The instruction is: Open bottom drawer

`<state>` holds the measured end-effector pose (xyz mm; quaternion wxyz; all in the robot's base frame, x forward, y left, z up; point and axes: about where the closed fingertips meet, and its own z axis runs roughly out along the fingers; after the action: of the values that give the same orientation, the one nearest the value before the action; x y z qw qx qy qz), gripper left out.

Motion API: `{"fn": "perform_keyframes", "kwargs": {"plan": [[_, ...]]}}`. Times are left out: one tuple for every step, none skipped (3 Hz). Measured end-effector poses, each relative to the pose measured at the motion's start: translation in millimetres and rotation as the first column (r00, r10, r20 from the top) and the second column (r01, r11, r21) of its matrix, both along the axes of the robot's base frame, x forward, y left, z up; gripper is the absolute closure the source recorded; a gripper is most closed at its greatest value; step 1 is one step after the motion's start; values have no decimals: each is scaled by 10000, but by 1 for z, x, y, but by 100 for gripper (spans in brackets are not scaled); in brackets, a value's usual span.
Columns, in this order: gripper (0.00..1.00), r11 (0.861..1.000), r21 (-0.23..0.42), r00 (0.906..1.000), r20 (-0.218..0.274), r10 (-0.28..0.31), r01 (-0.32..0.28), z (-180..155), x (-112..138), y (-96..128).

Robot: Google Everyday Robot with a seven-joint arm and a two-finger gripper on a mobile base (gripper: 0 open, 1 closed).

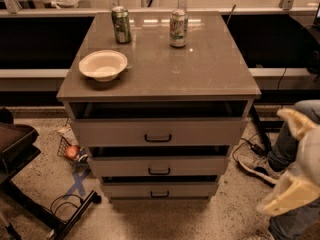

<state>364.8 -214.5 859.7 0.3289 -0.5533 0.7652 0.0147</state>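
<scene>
A grey cabinet stands on a speckled floor, its three light grey drawer fronts stacked under a brown tabletop. The bottom drawer sits lowest, just above the floor, with a small black bar handle at the middle of its front. A dark strip shows above it, as above the middle drawer and the top drawer. Whether the bottom drawer is pulled out at all cannot be told from this angle.

The robot's claw hangs at the right edge of the camera view, well apart from the cabinet and level with the lower drawers. Its two cream fingers are spread, with nothing pinched between them.

Behind the claw are a person's leg in jeans and a sneaker.

On the tabletop, a pale bowl rests near the front left corner. Two drink cans stand upright toward the back: a green can on the left and a paler can near the centre.

On the floor to the left lie a wire basket holding a reddish object, a blue tape cross and black cables.
</scene>
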Motion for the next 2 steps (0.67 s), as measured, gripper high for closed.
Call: {"fn": "perform_keyframes", "kwargs": {"plan": [[0, 9972, 742, 9987, 497, -136, 99, -53, 15, 2], [0, 9979, 534, 9912, 1252, -419, 354, -49, 35, -7]]}}
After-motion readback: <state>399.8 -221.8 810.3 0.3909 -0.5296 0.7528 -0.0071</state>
